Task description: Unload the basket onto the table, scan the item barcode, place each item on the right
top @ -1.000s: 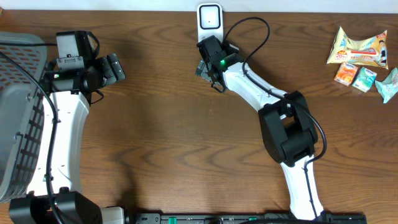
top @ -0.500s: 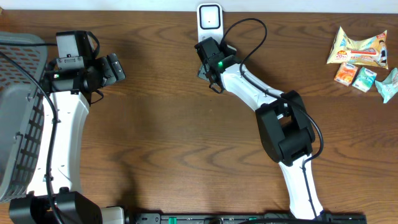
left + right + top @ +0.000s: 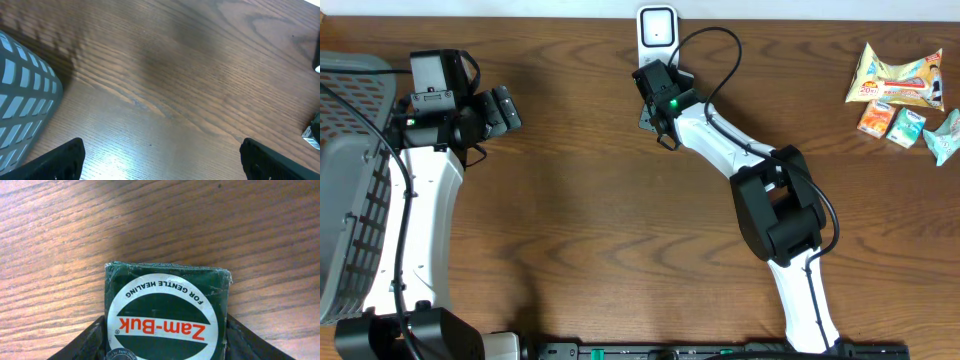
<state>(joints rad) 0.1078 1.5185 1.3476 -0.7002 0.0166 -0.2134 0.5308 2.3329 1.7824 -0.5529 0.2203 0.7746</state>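
The dark green square Zam-Buk box [image 3: 167, 292] is lying flat on the brown wooden tabletop [image 3: 570, 200], just in front of the white upright barcode scanner [image 3: 658, 30], round label facing up. The right gripper [image 3: 166, 342] is sitting over it partly open, one finger against each side of the box. I cannot tell whether they are already pressing on it. Well to the left of the scanner, the left gripper [image 3: 502, 108] is hanging fully open with nothing in it.

The fingers are reaching only the near part of the box, so a shallow pinch is risking a twist or slip as it lifts. No barcode is showing on the upper face, so presenting that face could give no read. The box is also sitting so close to the scanner that a careless lift could knock the scanner.
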